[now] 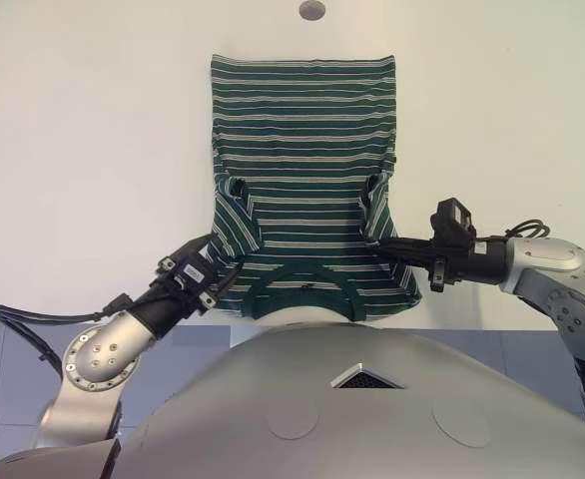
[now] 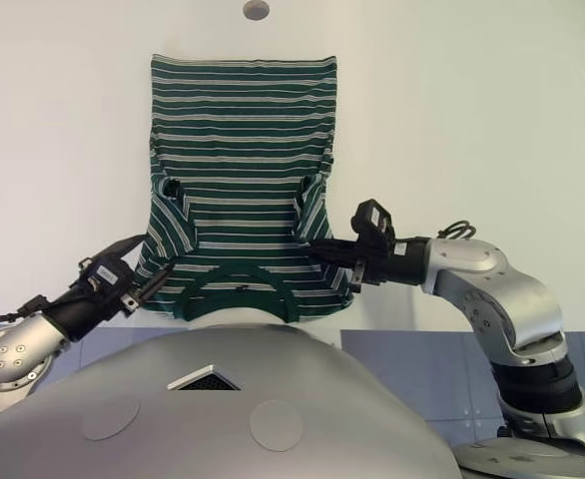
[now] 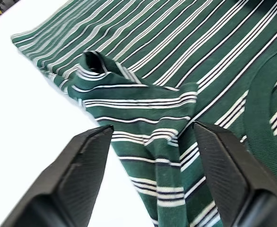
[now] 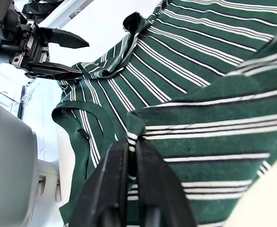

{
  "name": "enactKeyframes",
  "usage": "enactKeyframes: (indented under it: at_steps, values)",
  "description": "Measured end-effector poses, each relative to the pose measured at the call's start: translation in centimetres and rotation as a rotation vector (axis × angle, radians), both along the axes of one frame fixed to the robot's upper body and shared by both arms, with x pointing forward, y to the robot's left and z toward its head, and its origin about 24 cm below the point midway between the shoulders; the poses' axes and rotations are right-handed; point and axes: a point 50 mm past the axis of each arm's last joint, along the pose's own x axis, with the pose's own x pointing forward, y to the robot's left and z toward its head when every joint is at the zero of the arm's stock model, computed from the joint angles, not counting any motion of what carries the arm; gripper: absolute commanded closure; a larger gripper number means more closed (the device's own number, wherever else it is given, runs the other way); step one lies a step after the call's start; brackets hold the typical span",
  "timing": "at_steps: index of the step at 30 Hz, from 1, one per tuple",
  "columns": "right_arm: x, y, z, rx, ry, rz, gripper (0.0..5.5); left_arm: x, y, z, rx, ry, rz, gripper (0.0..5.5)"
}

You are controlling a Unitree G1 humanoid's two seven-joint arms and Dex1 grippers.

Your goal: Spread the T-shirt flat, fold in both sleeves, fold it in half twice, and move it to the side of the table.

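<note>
Stripes of white run across the dark green T-shirt (image 1: pixel 302 150), which lies on the white table (image 1: pixel 93 150) at the middle of the head view. Its hem (image 1: pixel 302 62) is at 12 o'clock, away from the robot, and its collar (image 1: pixel 302 289) is at 6 o'clock, at the near table edge. Both sleeves are turned inward over the body of the shirt. The left sleeve (image 1: pixel 235 215) lies along the 9 o'clock side and the right sleeve (image 1: pixel 377 205) along the 3 o'clock side, so the outline is a narrow panel that widens slightly toward the shoulders.

The left gripper (image 1: pixel 223 271) sits at about 7 o'clock of the shirt, at the shoulder corner just beside the collar. Its two black fingers (image 3: pixel 89 151) are spread apart, with a rumpled fold of striped cloth lying between them. I cannot tell whether the fingertips touch the fabric.

The right gripper (image 1: pixel 377 242) comes in from 4 o'clock, at the lower end of the folded right sleeve. Its fingers (image 4: pixel 152 179) are pressed together on an edge of the shirt, and the pinched fold stands slightly above the cloth around it.

A round grey disc (image 1: pixel 311 10) is set in the table beyond the hem at 12 o'clock, apart from the shirt.
</note>
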Motion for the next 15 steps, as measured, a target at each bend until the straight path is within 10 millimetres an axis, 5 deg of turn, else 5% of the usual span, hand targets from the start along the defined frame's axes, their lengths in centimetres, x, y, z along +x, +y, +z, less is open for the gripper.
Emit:
enactKeyframes:
  at_steps: [5,10,15]
  values:
    - [0.6,-0.3,1.3,0.057,0.001,0.019,3.5,-0.1,2.9,1.7,0.146,0.07,-0.176,0.87]
    - [0.6,-4.6,4.1,-0.17,-0.275,0.299,2.45,-1.9,7.2,4.1,0.217,0.189,-0.357,0.1]
    - [-0.3,-7.2,3.2,-0.311,-0.505,0.63,2.22,-2.1,6.7,2.8,0.319,0.12,-0.554,0.1]
